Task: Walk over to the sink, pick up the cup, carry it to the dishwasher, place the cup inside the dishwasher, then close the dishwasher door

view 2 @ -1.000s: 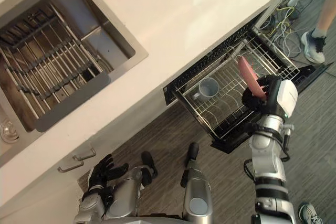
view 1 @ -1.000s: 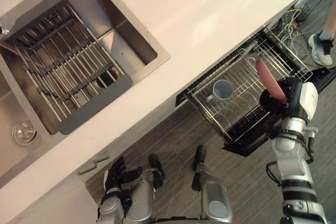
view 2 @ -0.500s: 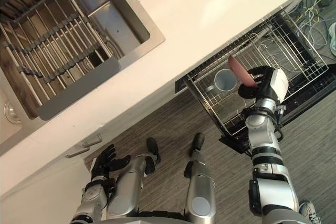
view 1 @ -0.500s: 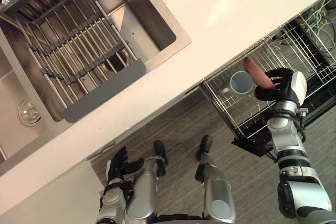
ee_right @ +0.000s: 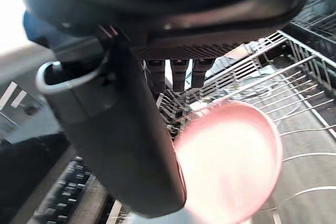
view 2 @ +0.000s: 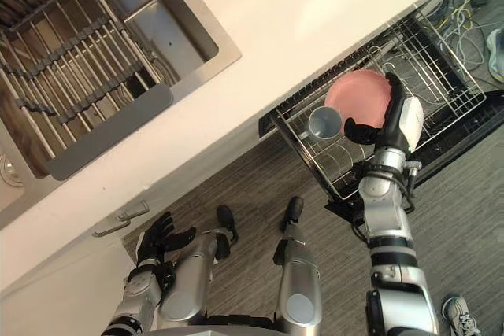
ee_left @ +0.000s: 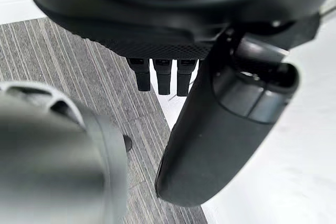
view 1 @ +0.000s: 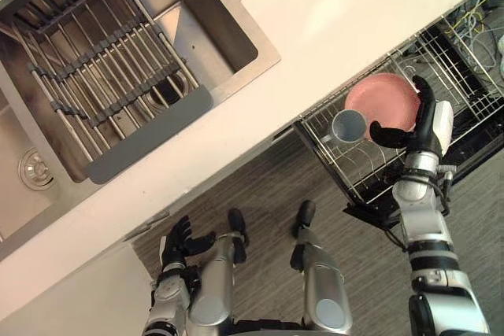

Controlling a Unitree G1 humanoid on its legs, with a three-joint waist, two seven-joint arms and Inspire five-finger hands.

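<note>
The sink point(view 1: 260, 60), with its slatted drain rack point(view 1: 102, 76), sits at ten o'clock in the head views. At seven o'clock the robot's left hand point(view 1: 179, 243) hangs over the floor, fingers loosely spread and holding nothing. At three o'clock the grey cup point(view 1: 349, 125) lies in the pulled-out dishwasher rack point(view 1: 327, 164), so carrying and placing appear done. At the cup's one o'clock, the right hand point(view 1: 419, 125) has let go of a pink plate point(view 1: 382, 96), thumb and fingers spread wide. Apparently left: draw the hand away, push the rack in and close the door.
</note>
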